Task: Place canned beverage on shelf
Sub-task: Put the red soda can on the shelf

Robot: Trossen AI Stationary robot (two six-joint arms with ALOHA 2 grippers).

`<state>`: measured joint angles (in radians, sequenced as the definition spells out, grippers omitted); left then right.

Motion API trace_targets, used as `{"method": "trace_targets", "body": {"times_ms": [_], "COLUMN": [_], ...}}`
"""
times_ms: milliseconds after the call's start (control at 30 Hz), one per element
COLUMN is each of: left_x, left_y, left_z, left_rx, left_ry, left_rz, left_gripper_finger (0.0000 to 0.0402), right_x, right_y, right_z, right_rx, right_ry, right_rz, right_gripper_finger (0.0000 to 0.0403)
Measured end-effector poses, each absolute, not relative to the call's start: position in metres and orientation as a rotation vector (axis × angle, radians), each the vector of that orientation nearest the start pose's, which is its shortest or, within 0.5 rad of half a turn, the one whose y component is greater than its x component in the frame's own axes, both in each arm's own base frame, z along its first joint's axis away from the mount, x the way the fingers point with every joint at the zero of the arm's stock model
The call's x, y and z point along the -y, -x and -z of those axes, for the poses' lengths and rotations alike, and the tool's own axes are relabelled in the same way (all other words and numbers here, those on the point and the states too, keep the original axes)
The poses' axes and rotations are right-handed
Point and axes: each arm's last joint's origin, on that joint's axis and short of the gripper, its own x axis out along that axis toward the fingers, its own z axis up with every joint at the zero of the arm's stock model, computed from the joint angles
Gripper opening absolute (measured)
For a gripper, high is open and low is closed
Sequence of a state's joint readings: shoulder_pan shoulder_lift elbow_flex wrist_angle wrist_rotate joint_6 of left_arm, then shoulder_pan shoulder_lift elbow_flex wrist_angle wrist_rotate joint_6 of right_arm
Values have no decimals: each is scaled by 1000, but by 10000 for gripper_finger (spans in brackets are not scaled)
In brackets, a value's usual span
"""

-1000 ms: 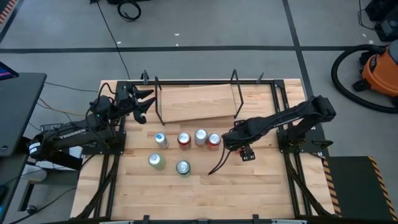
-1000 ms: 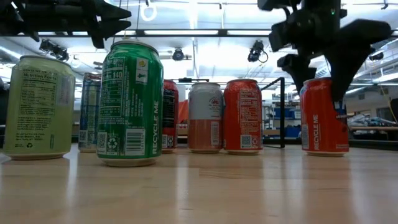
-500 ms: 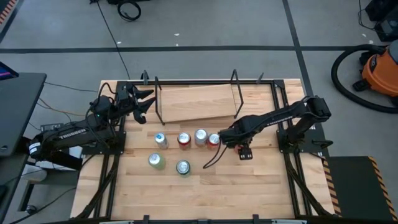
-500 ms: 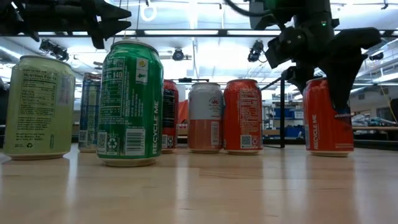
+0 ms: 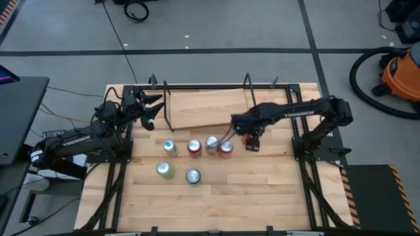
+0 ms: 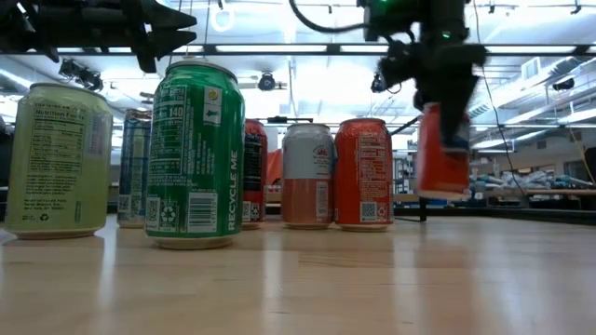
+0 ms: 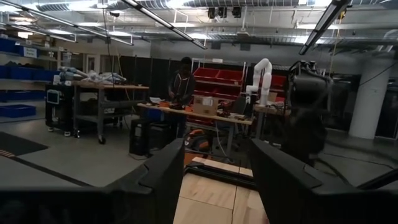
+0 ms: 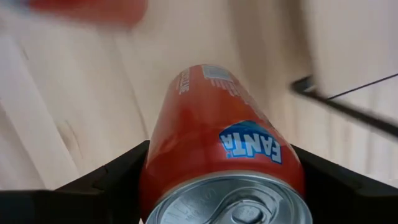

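Note:
My right gripper (image 5: 248,134) is shut on an orange Fanta can (image 8: 224,143), which hangs clear of the tabletop (image 6: 442,154) just off the near right end of the shelf (image 5: 207,108). The shelf is a pale board with black rod uprights at the table's far side. Several other cans stand on the table: a row (image 5: 197,147) beside the held can, and a pale green can (image 5: 164,170) and a green one (image 5: 193,176) nearer the front. My left gripper (image 5: 152,108) waits open in the air at the shelf's left end. My right gripper pinches the Fanta can between its two fingers, one on each side of the can's wall (image 8: 155,168) close to the top rim. The fingers come from above, pointing down. The can hangs below them, roughly upright, lifted clear of the table.
The row of cans (image 6: 317,172) stands just to the left of the held can. Black uprights (image 5: 249,98) mark the shelf's right end. Bare planks (image 5: 262,183) lie at the table's near right.
My right gripper has taken hold of the orange can, lifted it off the table and carried it toward the far edge and the shelf, a little to the left. The can, which stood on the planks, now hangs clear. The other cans have stayed put.

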<state>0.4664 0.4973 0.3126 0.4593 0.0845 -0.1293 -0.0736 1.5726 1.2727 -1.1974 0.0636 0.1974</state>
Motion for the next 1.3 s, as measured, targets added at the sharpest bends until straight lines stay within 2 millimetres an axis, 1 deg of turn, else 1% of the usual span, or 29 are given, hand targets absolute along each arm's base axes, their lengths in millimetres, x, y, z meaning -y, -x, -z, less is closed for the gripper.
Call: {"method": "trace_targets", "body": {"times_ms": [133, 233, 367, 467, 567, 633, 733, 833, 967, 1133, 1300], "left_x": [-58, -58, -57, -57, -57, -57, -57, -57, -57, -57, -58], "left_y": [-120, -120, -119, -119, -119, -119, -119, -119, -119, -119, -119], "left_z": [-270, -270, -271, -271, -271, -271, -271, -271, -271, -271, -271], "left_rx": [289, 294, 304, 304, 304, 304, 303, 303, 303, 302, 302], "left_ry": [44, 40, 38, 38, 37, 37, 38, 38, 38, 34, 33], "left_rz": [-363, -363, -362, -362, -362, -362, -362, -362, -362, -363, -365], "left_gripper_finger": [192, 192, 192, 192, 192, 192, 192, 192, 192, 192, 192], "right_x": [35, 45, 59, 72, 91, 107, 135, 162, 189, 209, 217], "right_y": [-288, -297, -319, -334, -346, -351, -354, -353, -350, -349, -350], "right_z": [-279, -290, -298, -300, -302, -303, -300, -295, -288, -281, -281], "right_rx": [-1392, -1353, -1332, -1381, -1421, -1441, -1464, -1480, -1486, -1495, -1502], "right_ry": [-198, -198, -182, -154, -146, -157, -221, -273, -323, -306, -203], "right_rz": [336, 395, 408, 405, 402, 418, 436, 459, 480, 447, 419], "right_gripper_finger": [319, 319, 319, 319, 319, 319, 319, 319, 319, 319, 319]}}
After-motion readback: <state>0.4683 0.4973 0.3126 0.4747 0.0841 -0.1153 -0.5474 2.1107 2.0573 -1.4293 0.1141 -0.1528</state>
